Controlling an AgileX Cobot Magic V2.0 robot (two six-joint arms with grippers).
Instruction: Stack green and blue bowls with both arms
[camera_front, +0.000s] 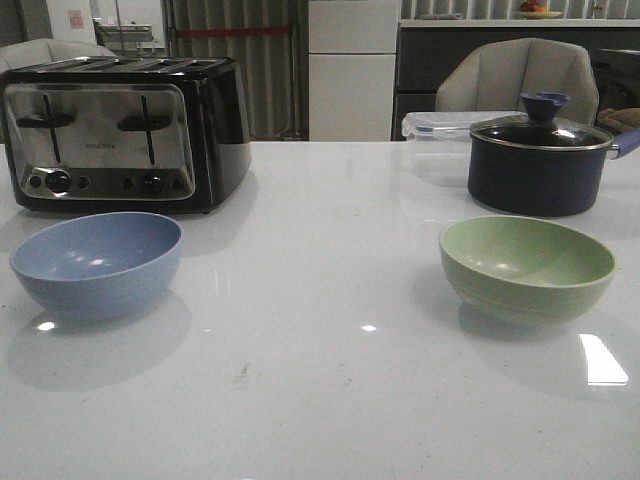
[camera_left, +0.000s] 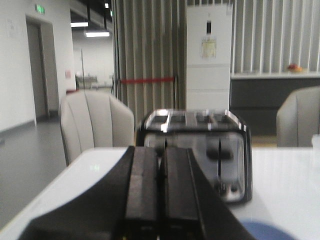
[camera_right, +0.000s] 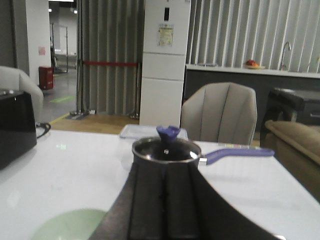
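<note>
The grey-blue bowl (camera_front: 98, 262) stands upright on the white table at the front left. The pale green bowl (camera_front: 527, 268) stands upright at the front right, well apart from it. Neither arm shows in the front view. My left gripper (camera_left: 160, 152) is shut and empty, raised on the near side of the blue bowl, whose rim (camera_left: 265, 231) shows at the picture's edge. My right gripper (camera_right: 165, 167) is shut and empty, with the green bowl (camera_right: 67, 225) beside its fingers.
A chrome and black toaster (camera_front: 120, 132) stands at the back left, behind the blue bowl. A dark lidded pot (camera_front: 540, 160) with a blue handle stands behind the green bowl, next to a clear plastic box (camera_front: 435, 140). Chairs stand beyond the table.
</note>
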